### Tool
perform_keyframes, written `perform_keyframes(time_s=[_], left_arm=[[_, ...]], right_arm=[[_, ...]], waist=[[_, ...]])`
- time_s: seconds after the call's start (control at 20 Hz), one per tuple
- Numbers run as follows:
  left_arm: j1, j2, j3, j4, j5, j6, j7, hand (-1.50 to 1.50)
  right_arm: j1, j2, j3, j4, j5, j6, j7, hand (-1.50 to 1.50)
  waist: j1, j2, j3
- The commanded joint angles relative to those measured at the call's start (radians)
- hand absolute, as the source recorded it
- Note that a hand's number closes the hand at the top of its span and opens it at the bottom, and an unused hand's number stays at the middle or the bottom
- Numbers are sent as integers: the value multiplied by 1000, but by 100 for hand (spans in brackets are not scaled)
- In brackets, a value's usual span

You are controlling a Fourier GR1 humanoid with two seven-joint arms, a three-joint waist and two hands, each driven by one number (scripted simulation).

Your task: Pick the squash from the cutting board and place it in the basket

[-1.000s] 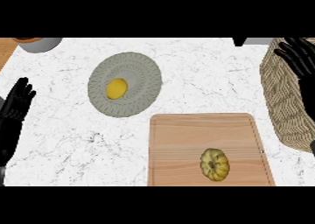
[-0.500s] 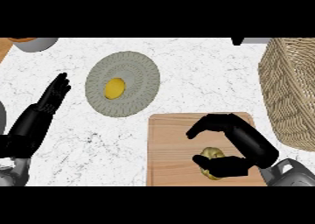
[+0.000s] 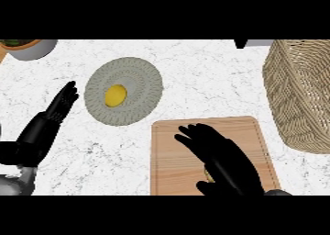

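The squash [image 3: 207, 175] lay on the cutting board [image 3: 169, 160], almost wholly covered: only a thin yellow-green sliver showed at the left edge of the right hand [image 3: 222, 158], low on the board. That hand lay flat over the board's middle, its fingers [image 3: 192, 136] stretched and slightly apart, pointing toward the board's far left corner; whether they touched the squash could not be told. The thumb sat near the board's near edge. The board rested on the white marbled counter [image 3: 208, 87], close to the near side.

To the left, the left hand [image 3: 51, 120] hovered over the counter, its fingers straight and together, pointing away and a little to the right.

Further off, just beyond the board's far left corner, sat a grey plate [image 3: 136, 81] with a small yellow item [image 3: 115, 95] at its centre. On the right stood the wicker basket [image 3: 304, 92], beside the board's right side. At the far left corner a plant pot was partly cut off.
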Motion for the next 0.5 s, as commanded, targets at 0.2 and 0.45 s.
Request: perform_keyframes(time_s=[0.2, 0.45], left_arm=[[-40, 3, 19, 20, 7, -15, 11, 0], [-25, -23, -8, 27, -20, -5, -10, 0]], right_arm=[[-178, -49, 59, -105, 292, 406, 428, -150], [-174, 47, 93, -202, 149, 776, 664, -150]], waist=[[-9, -9, -6], [4, 3, -3]])
